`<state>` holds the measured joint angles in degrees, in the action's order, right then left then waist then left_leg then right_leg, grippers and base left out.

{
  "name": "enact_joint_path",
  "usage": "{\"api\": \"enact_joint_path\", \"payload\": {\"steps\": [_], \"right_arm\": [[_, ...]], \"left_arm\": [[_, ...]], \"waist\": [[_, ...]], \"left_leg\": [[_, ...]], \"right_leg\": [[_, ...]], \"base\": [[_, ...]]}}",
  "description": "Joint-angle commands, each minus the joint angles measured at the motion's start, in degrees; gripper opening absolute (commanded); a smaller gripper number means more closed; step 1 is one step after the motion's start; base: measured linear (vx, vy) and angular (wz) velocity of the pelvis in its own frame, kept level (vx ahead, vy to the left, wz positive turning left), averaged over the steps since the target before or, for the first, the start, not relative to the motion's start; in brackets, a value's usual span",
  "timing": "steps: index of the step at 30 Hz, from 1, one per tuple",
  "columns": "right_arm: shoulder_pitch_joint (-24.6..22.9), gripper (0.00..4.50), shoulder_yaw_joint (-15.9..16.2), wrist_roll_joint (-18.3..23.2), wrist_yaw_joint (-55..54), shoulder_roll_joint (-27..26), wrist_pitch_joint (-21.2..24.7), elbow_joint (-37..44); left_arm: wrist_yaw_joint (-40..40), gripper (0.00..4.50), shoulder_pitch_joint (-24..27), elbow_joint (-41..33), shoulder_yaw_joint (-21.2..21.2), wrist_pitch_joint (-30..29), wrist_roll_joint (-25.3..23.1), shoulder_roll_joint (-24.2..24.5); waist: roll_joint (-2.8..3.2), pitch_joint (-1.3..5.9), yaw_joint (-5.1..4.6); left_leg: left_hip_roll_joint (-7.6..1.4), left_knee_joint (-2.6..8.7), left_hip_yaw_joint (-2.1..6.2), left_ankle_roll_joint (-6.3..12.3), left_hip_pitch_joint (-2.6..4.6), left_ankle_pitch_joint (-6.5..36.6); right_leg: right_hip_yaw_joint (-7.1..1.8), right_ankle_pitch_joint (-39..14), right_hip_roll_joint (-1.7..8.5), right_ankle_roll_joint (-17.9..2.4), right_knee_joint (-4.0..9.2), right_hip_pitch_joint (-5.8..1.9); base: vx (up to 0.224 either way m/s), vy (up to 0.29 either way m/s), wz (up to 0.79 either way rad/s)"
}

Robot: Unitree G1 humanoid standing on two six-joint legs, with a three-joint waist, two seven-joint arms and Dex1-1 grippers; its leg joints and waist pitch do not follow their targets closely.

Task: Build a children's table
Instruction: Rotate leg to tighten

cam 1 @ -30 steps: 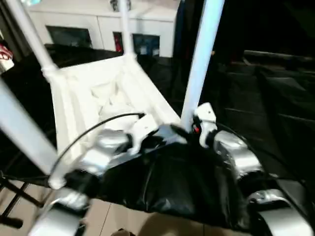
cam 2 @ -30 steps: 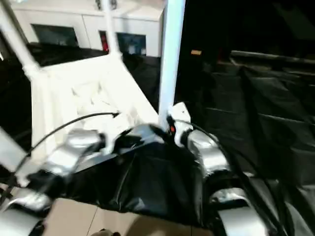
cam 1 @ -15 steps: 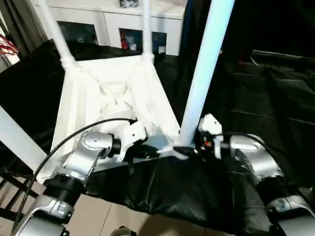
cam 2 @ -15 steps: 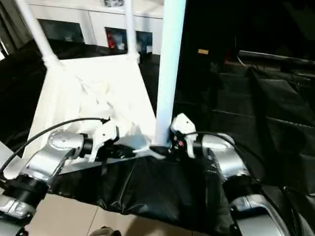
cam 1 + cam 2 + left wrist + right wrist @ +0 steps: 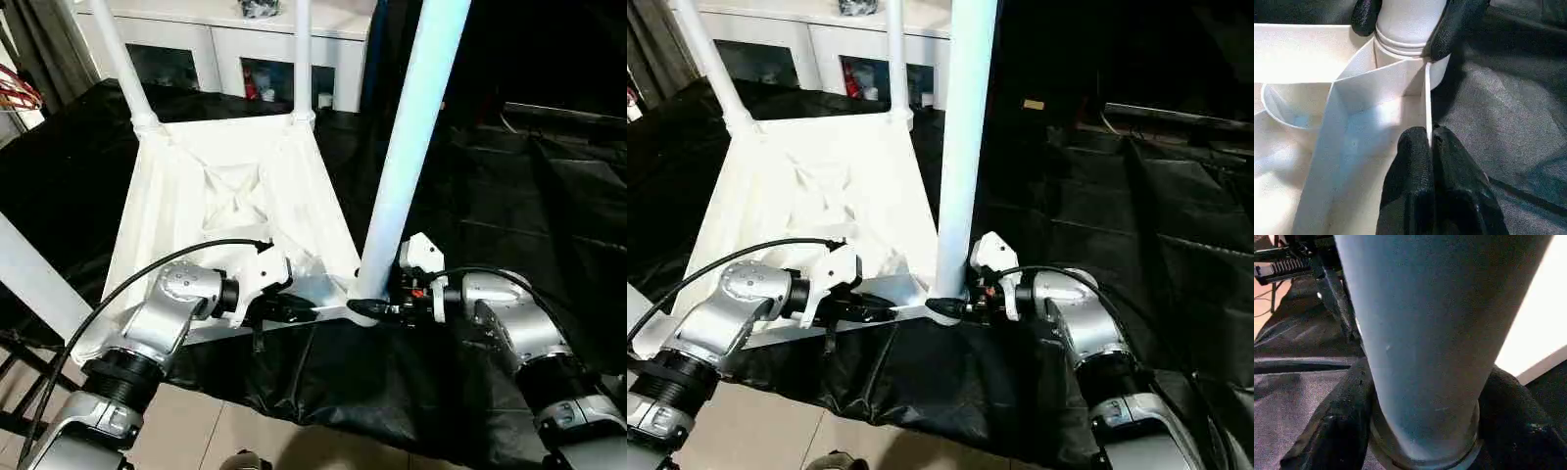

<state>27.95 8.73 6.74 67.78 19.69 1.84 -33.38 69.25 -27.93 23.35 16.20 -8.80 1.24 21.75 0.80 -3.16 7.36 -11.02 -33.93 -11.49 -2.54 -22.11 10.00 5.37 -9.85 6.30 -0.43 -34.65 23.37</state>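
Black sheeting (image 5: 509, 196) covers the work surface. The inverted tabletop (image 5: 225, 196) lies on it, 4 legs standing. Right gripper (image 5: 955, 305) clamps the nearest leg (image 5: 407, 157) at its socket; left gripper (image 5: 1430, 142) pinches the rim, jaws together. Assembly appears nearly complete; turning upright remains.

near-right leg (image 5: 407, 157): top cut off by the upper edge
far legs (image 5: 125, 70): upper lengths run out of the picture
near-left leg (image 5: 34, 279): a slanted stretch shows, upper end cut off at the left edge
right claw (image 5: 370, 307): one finger shows in front of the near-right leg's base
cabinet (image 5: 235, 44): what sits behind its glass is too small to tell
bench (image 5: 549, 186): under a black cover, far right lost in darkness
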Motion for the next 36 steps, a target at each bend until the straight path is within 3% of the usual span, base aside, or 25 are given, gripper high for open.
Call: {"api": "enact_joint_path", "payload": {"steps": [1,6,7,10,13,16,20,21,25,30,36], "right_arm": [[-1.01,2.59,-0.05,1.62,-0.48,-1.41,1.12,1.36],[-0.01,2.59,-2.06,-0.19,-11.97,-5.89,0.23,-2.36],[0.91,2.59,-2.85,-1.47,-17.96,-7.67,0.01,-4.58],[2.15,2.59,-3.97,-2.72,-25.26,-9.96,-0.21,-7.19],[5.51,2.59,-7.94,-2.87,-41.07,-15.23,0.75,-12.38],[6.77,2.59,-10.10,-0.76,-43.94,-18.05,1.30,-13.40],[7.23,2.59,-9.27,-1.04,-43.03,-20.39,-0.12,-13.09],[7.08,3.14,-8.97,-0.65,-41.07,-20.93,-0.38,-12.65],[6.42,3.48,-9.30,1.38,-37.24,-21.03,-0.24,-10.76],[5.64,3.96,-9.04,1.19,-33.16,-18.55,-0.97,-9.04],[2.88,4.16,-4.83,0.58,-19.92,-10.81,-2.07,-5.08]], "left_arm": [[-2.94,0.00,-1.52,-0.60,0.02,-0.08,-0.04,-2.07],[-13.12,0.00,-4.07,3.57,-0.89,-0.20,-2.69,-6.82],[-16.79,0.00,-5.06,4.97,-1.17,-0.60,-3.46,-8.65],[-21.03,0.00,-6.38,6.56,-1.60,-1.23,-3.94,-11.16],[-29.34,0.00,-9.30,9.68,-2.69,-2.02,-5.07,-16.62],[-31.00,0.00,-10.27,10.69,-2.68,-1.64,-5.26,-18.51],[-30.39,0.00,-10.45,10.83,-1.24,0.77,-6.24,-18.85],[-29.49,0.00,-10.18,10.58,-0.58,1.73,-6.60,-18.46],[-27.48,0.00,-8.94,10.03,-0.39,1.58,-6.71,-16.66],[-24.17,0.00,-7.62,8.77,-0.49,2.10,-6.00,-14.51],[-14.93,0.00,-5.44,5.24,-0.32,3.35,-2.89,-10.11]], "waist": [[-0.24,4.15,-0.15],[-0.38,3.78,-0.17],[-0.38,3.67,-0.42],[-0.37,3.55,-1.31],[-0.26,3.61,-1.88],[-0.30,3.83,-2.06],[-0.32,4.10,-2.04],[-0.41,4.12,-1.99],[-0.32,4.00,-2.03],[-0.37,3.85,-2.10],[-0.53,4.01,-1.83]], "left_leg": [[-2.72,4.09,1.08,2.03,1.38,12.36],[-2.55,4.38,1.27,-0.14,1.89,16.68],[-2.46,4.53,1.45,-0.84,1.67,17.27],[-2.32,4.64,1.70,-1.96,1.88,19.44],[-2.15,4.66,1.81,-2.03,1.79,19.51],[-2.14,4.56,1.71,-1.30,1.67,18.60],[-2.16,4.40,1.45,0.53,1.16,14.68],[-2.17,4.34,1.39,0.94,1.20,14.38],[-2.23,4.41,1.40,1.50,1.11,14.88],[-2.36,4.63,1.56,0.81,1.15,16.38],[-2.50,4.43,1.42,2.01,0.99,14.09]], "right_leg": [[-2.92,-10.49,2.90,-13.57,3.53,-2.74],[-3.06,-18.58,3.26,-11.49,4.61,-2.42],[-2.99,-21.01,3.37,-10.51,4.81,-2.48],[-2.79,-25.15,3.35,-8.80,5.44,-2.25],[-2.70,-26.06,3.27,-8.03,5.71,-2.18],[-2.76,-23.21,3.16,-8.36,5.51,-2.21],[-2.81,-15.06,2.94,-10.49,4.54,-2.61],[-2.81,-14.44,2.96,-10.78,4.51,-2.62],[-2.80,-15.53,3.07,-10.89,4.56,-2.74],[-2.78,-18.77,3.20,-9.98,4.83,-2.67],[-2.88,-14.53,3.06,-11.01,4.23,-2.82]], "base": [[0.000,0.000,0.00],[0.000,0.000,0.00],[0.000,0.000,0.00],[0.000,0.000,0.00],[0.000,0.000,0.00],[0.000,0.000,0.00],[0.000,0.000,0.00],[0.000,0.000,0.00],[0.000,0.000,0.00],[0.000,0.000,0.00],[0.000,0.000,0.00]]}}
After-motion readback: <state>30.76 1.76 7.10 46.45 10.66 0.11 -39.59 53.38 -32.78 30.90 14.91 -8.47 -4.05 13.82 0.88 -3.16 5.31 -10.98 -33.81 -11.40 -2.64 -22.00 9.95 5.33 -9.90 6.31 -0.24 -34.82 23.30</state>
